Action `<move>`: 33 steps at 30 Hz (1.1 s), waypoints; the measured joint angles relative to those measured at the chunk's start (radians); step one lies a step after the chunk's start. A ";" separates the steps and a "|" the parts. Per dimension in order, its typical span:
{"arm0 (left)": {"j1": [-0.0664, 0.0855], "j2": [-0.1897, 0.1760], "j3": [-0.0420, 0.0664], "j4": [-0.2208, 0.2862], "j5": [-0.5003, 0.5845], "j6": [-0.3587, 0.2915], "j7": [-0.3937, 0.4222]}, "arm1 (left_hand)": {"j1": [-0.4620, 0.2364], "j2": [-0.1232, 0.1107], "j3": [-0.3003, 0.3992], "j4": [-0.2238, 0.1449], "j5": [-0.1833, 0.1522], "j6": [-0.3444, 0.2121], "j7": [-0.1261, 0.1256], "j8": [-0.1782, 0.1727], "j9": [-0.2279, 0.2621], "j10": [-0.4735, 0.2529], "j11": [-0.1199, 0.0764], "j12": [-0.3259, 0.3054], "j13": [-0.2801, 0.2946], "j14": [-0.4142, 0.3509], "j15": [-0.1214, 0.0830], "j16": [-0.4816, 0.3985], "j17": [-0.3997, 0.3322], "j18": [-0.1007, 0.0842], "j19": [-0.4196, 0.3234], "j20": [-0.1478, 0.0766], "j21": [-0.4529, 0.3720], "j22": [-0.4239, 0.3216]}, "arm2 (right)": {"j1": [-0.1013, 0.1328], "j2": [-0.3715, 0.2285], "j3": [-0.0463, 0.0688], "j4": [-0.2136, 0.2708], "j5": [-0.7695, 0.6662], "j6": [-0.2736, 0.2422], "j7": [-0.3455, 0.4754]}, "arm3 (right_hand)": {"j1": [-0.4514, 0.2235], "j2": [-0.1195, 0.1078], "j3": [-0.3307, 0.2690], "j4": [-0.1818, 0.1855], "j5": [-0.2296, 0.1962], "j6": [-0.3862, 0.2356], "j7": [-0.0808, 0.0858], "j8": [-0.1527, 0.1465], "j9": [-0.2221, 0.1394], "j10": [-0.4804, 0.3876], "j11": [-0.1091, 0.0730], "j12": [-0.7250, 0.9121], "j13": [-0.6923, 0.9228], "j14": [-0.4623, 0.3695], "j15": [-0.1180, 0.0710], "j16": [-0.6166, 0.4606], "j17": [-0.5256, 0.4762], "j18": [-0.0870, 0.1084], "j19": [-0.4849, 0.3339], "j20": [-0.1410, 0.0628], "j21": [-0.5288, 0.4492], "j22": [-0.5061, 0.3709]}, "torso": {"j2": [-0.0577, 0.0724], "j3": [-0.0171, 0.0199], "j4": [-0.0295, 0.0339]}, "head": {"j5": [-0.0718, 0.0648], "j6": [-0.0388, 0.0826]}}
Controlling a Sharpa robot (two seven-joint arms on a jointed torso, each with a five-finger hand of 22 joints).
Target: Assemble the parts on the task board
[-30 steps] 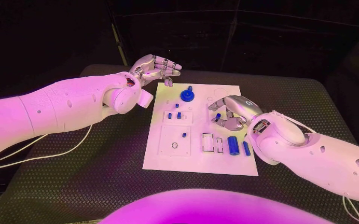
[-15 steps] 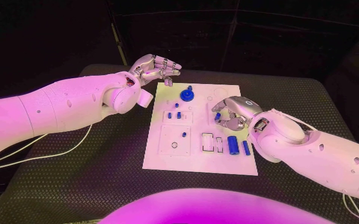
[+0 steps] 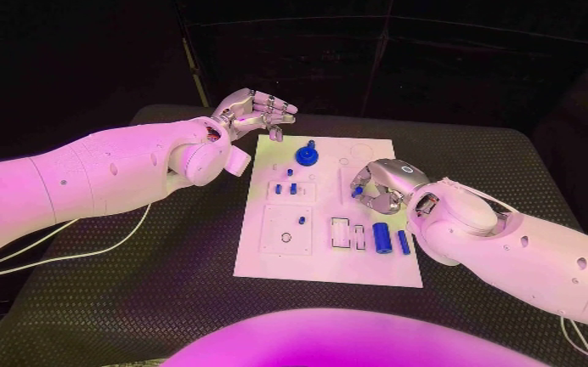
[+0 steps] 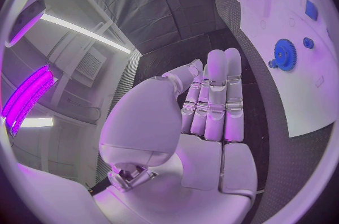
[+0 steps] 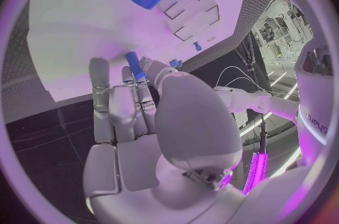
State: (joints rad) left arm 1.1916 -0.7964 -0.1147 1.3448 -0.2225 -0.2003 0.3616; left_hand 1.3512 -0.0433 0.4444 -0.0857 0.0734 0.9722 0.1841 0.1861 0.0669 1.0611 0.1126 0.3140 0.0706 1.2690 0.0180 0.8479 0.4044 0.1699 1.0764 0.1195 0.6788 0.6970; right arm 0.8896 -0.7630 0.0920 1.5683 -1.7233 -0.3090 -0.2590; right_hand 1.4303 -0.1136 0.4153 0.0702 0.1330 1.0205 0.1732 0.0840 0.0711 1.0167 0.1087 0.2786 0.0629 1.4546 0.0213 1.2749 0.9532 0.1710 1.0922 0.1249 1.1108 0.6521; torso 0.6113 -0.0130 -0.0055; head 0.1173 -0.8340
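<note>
The white task board lies mid-table. My right hand hovers over its right side and is closing its thumb and fingers around a small blue peg; the right wrist view shows the peg sticking out past the fingertips above the board. My left hand hangs over the board's far left corner, fingers curled in with nothing in them. A blue gear stands on the far part of the board. Two short blue pegs sit left of centre.
A blue cylinder and a thinner blue bar lie near the board's right edge, just below my right hand. A tiny blue piece sits mid-board. White cables trail across the black mat on the left.
My right hand has drawn in slightly and turned over the board's right side, closing around the blue peg. The left hand has stayed where it was.
</note>
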 measured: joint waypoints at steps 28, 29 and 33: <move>0.000 -0.003 0.000 -0.003 0.000 0.008 -0.008 | 0.000 0.000 0.000 0.000 0.000 0.000 0.000 0.000 0.000 0.000 0.000 0.004 0.000 0.000 0.000 0.000 0.000 0.000 0.000 0.000 0.000 -0.001 | 0.001 -0.006 0.053 0.040 0.013 -0.069 -0.019 | 0.023 0.019 0.097 -0.041 -0.030 0.083 -0.024 0.024 0.007 0.136 -0.023 -0.029 0.007 0.010 -0.025 0.026 0.049 0.000 0.055 -0.027 0.065 0.097 | 0.000 0.0010 -0.0019 | -0.003 -0.004; 0.000 -0.003 0.000 -0.004 0.000 0.008 -0.008 | 0.000 0.000 0.000 0.000 0.000 0.000 0.000 0.000 0.000 0.000 0.000 0.004 0.000 0.000 0.000 0.000 0.000 0.000 0.000 0.000 0.000 -0.001 | 0.001 -0.009 0.059 0.048 0.017 -0.071 -0.019 | 0.023 0.019 0.100 -0.043 -0.027 0.085 -0.025 0.024 0.006 0.138 -0.021 -0.029 0.007 0.010 -0.025 0.026 0.050 0.000 0.055 -0.027 0.065 0.098 | 0.000 0.0007 -0.0015 | -0.004 -0.003; 0.000 -0.002 0.000 -0.008 0.000 0.010 -0.009 | 0.000 0.000 0.000 0.000 0.000 0.000 0.000 0.000 0.000 0.000 0.000 0.004 0.000 0.000 0.000 0.000 0.000 0.000 0.000 0.000 0.000 -0.001 | 0.000 -0.023 0.090 0.092 0.040 -0.078 -0.017 | 0.023 0.020 0.104 -0.047 -0.023 0.087 -0.026 0.024 0.005 0.138 -0.021 -0.026 0.007 0.010 -0.025 0.026 0.050 0.000 0.059 -0.030 0.065 0.100 | 0.000 0.0006 -0.0013 | -0.006 -0.001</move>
State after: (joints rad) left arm 1.1916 -0.7982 -0.1149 1.3372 -0.2224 -0.1900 0.3526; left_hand 1.3512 -0.0433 0.4444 -0.0857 0.0734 0.9723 0.1841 0.1861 0.0669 1.0611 0.1125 0.3177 0.0706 1.2689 0.0180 0.8479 0.4046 0.1700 1.0765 0.1195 0.6788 0.6961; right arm 0.8898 -0.7857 0.1820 1.6603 -1.6833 -0.3868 -0.2756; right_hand 1.4533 -0.0941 0.5194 0.0230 0.1104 1.1075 0.1471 0.1080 0.0763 1.1544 0.0875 0.2522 0.0697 1.4649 -0.0038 1.3012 1.0030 0.1710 1.1511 0.0946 1.1763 0.7521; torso 0.6110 -0.0125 -0.0068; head 0.1108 -0.8352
